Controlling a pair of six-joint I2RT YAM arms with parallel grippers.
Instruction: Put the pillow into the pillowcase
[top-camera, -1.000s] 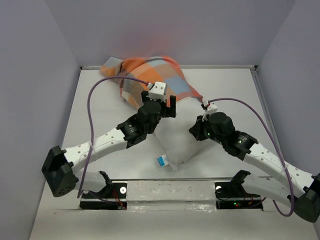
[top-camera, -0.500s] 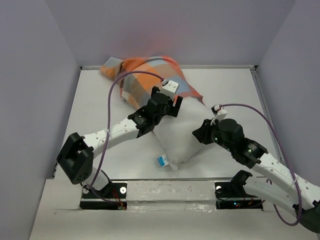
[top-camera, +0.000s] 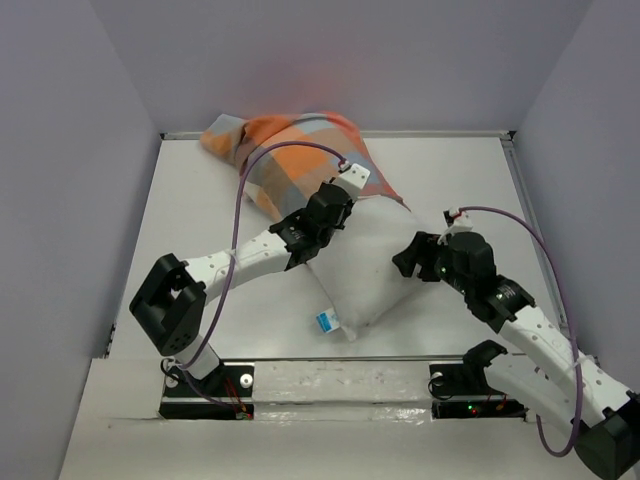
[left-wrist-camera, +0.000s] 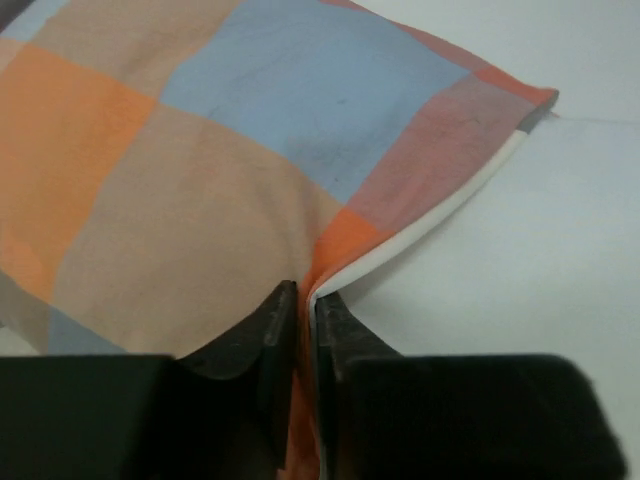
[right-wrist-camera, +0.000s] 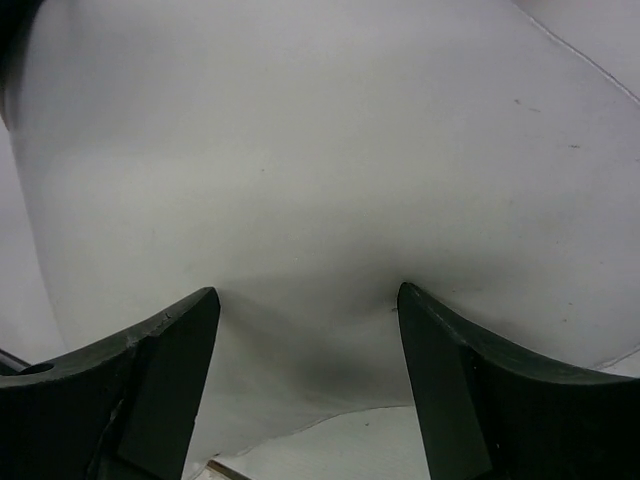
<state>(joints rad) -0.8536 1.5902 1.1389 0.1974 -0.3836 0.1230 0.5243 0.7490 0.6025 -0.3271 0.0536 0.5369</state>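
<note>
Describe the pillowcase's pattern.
Pillowcase: large orange, light-blue and peach checks; clearest in left wrist view.

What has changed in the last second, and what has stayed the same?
The left gripper reached farther forward and closed on the pillowcase hem. The right gripper opened at the pillow and shifted slightly right. Pillow and pillowcase lie as before.

White pillow (top-camera: 365, 270) lies partly inside checked pillowcase (top-camera: 290, 150) (far end covered).
</note>
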